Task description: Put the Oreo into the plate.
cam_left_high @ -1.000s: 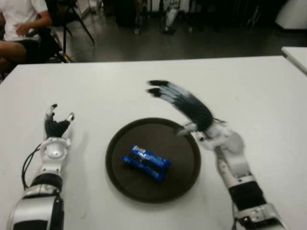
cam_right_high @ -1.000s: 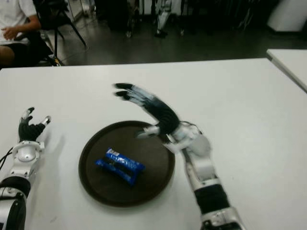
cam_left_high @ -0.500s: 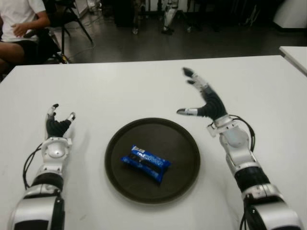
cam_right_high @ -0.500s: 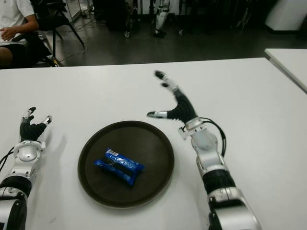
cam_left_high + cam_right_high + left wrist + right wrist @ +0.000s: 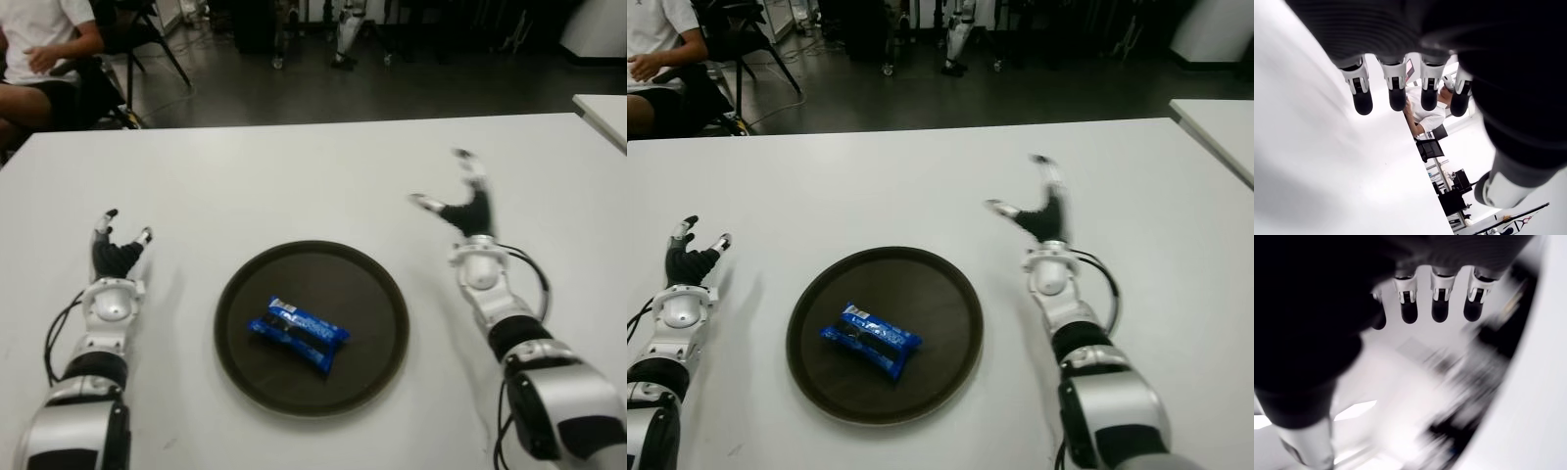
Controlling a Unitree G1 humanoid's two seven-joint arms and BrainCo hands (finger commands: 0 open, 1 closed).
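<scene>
A white table [image 5: 294, 176] filled most of the view, its far edge running straight across in front of a dark floor [image 5: 294, 93]. A round dark plate [image 5: 377, 294] lay directly on the table, near the middle and toward the near side. The Oreo [image 5: 298, 333], in its blue wrapper, lay inside the plate, not on the tabletop. Bare white surface stretched to the left, right and far side of the plate. At the far right, the corner of a second white table [image 5: 602, 108] showed, set apart from the first by a gap of floor.
</scene>
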